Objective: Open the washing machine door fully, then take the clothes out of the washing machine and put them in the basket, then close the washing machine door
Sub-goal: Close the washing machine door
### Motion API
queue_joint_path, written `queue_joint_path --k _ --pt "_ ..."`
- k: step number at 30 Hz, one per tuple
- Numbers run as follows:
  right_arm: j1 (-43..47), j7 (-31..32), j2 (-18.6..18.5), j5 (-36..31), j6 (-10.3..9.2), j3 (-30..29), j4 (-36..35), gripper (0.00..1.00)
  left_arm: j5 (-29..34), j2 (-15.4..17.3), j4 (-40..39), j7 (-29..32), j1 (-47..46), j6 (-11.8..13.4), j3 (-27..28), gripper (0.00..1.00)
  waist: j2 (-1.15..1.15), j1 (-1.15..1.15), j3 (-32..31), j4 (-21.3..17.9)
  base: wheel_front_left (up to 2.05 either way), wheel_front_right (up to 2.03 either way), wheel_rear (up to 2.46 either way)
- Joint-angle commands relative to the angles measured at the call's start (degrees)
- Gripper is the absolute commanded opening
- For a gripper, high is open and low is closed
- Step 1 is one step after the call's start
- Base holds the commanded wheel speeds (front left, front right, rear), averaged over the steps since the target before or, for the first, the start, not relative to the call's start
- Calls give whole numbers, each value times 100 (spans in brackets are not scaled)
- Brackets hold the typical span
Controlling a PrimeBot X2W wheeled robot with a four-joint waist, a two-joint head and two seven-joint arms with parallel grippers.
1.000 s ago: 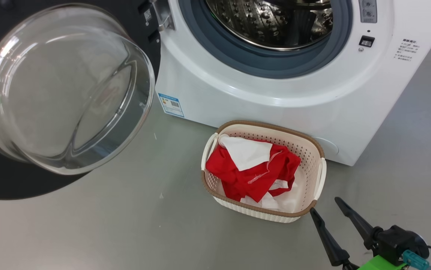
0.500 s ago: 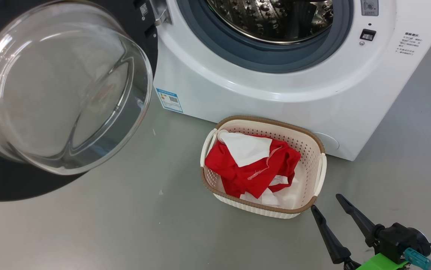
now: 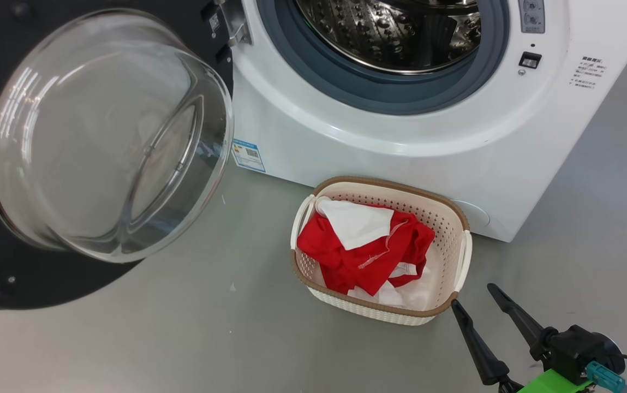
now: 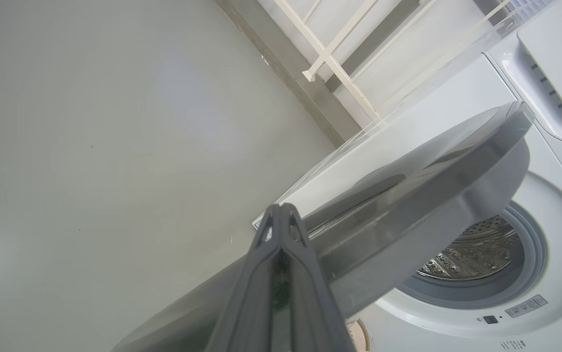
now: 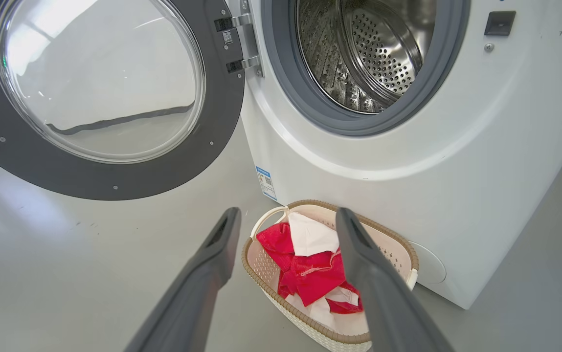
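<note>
Clothes (image 3: pixel 365 256), red with white panels, lay heaped inside the basket (image 3: pixel 441 221). It stood on the grey floor (image 3: pixel 182 338) just in front of the washing machine (image 3: pixel 400 158), close to its lower front panel. The washing machine door (image 3: pixel 18 289) hung swung open on its hinge at the robot's left. Its black rim faced outwards and its clear glass bowl (image 3: pixel 106 136) bulged towards the head camera. At the open mouth the grey gasket (image 3: pixel 313 71) ringed the steel drum (image 3: pixel 389 33), and the part of the drum in view was bare perforated metal. A small blue sticker (image 3: pixel 248 154) sat at the lower left corner of the machine's front.

The right end effector (image 3: pixel 472 295) hovered low beside the basket's near right corner, its two dark fingers spread wide and gripping nothing. In its own wrist view those fingers framed the basket and the red cloth.

The left end effector (image 4: pixel 281 210) had its fingers pressed together at the tips. In its wrist view it pointed at the door, seen edge-on. Whether the tips touched the door could not be told.
</note>
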Motion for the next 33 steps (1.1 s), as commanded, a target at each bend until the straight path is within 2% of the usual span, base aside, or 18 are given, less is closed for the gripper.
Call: queue_joint_path --k 1,7,14,25,33 --pt "-134 -37 -51 4 28 125 -114 100 -66 159 -176 188 140 -39 -39 0 0 0 -14 -14 0 0 0" --pt "-89 -37 -6 12 28 102 -90 100 -430 178 -952 684 529 -39 -184 0 0 0 -129 -72 0 0 0" --pt "-53 -37 66 4 28 84 -86 100 -697 225 -1688 872 935 -39 -304 0 0 0 -309 -207 0 0 0" --pt "9 -37 202 -10 28 18 -86 100 -1305 211 -2822 1211 1379 -39 -564 0 0 0 -448 -670 0 0 0" --pt "-10 -37 254 -16 28 -57 -100 100 -1537 32 -3688 1302 1354 -39 -990 0 0 0 -427 -1068 0 0 0"
